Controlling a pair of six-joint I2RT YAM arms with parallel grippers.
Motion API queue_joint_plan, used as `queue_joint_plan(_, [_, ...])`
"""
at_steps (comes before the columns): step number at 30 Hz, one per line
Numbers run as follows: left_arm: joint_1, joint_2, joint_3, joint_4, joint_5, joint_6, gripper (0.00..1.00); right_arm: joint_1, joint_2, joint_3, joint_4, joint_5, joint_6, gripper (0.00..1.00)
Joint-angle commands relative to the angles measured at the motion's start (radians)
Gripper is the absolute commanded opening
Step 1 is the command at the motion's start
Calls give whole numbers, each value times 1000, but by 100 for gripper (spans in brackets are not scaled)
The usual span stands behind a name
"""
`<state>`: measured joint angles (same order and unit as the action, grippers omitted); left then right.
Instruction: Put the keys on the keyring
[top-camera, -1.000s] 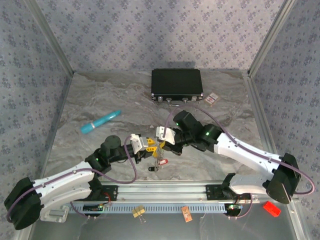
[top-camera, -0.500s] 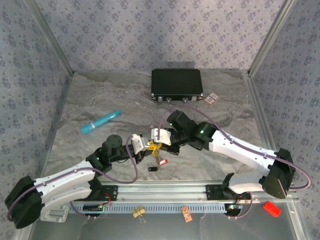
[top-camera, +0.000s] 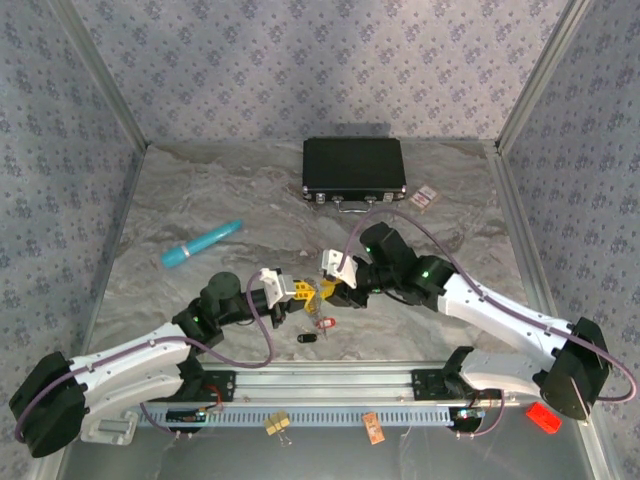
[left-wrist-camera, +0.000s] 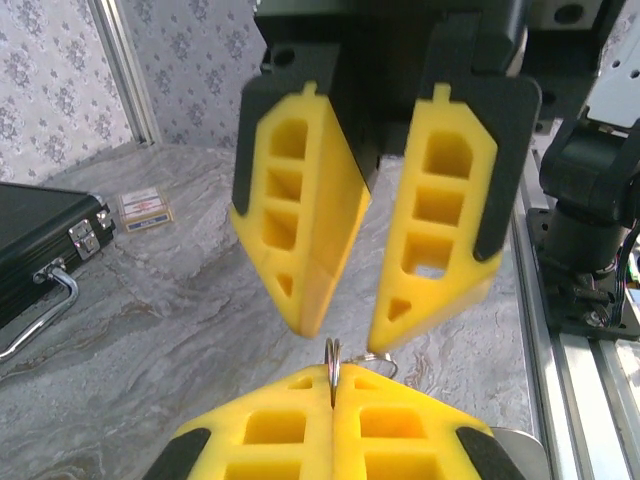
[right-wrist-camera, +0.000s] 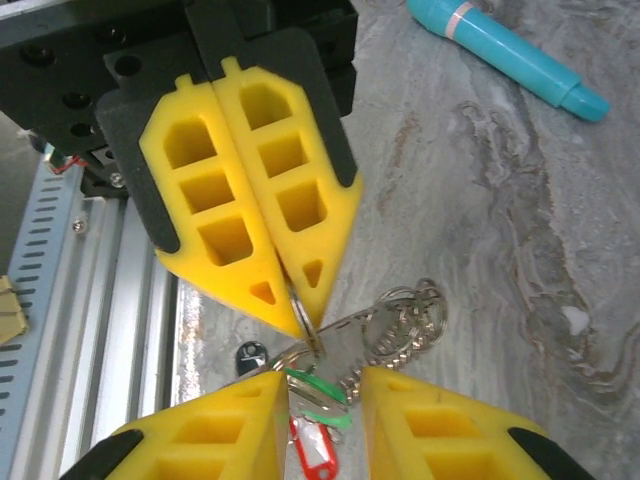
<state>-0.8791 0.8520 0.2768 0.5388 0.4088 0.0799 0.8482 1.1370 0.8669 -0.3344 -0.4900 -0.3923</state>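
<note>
Where the two arms meet near the front middle of the table (top-camera: 200, 190), the left gripper (left-wrist-camera: 333, 385) has its yellow pads pressed flat together on the keyring (left-wrist-camera: 332, 362). From the left wrist the ring shows edge-on, a thin upright line rising out of the seam between the pads, so its flat face lies in line with that seam. The right gripper (left-wrist-camera: 345, 335) faces it tip to tip with its jaws a little apart, clamping nothing.

From the right wrist, the ring's fine chain (right-wrist-camera: 410, 312) bunches to the right of the closed tips. A green-headed key (right-wrist-camera: 315, 385) sits just below them, in the gap of the right gripper, with a red-headed key (right-wrist-camera: 315, 450) lower down; I cannot tell whether the red one hangs or lies on the table. A dark key (top-camera: 307, 338) lies on the marble beside it, long axis running left to right.

Further back sits a black case (top-camera: 353, 167), and next to it a small card (left-wrist-camera: 145, 208) with red print too small to read.
</note>
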Motion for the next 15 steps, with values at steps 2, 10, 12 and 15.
queue_joint_plan(2, [-5,1,-10,127,38,-35,0,-6,-5,-24,74,-54,53,27])
queue_joint_plan(10, [-6,13,-10,147,47,-43,0,-9,-2,-32,102,-72,63,23])
queue_joint_plan(12, [-6,16,-9,149,51,-43,0,-11,-1,-30,109,-78,66,19])
queue_joint_plan(15, [-5,17,-11,153,53,-45,0,-12,2,-29,118,-87,67,11])
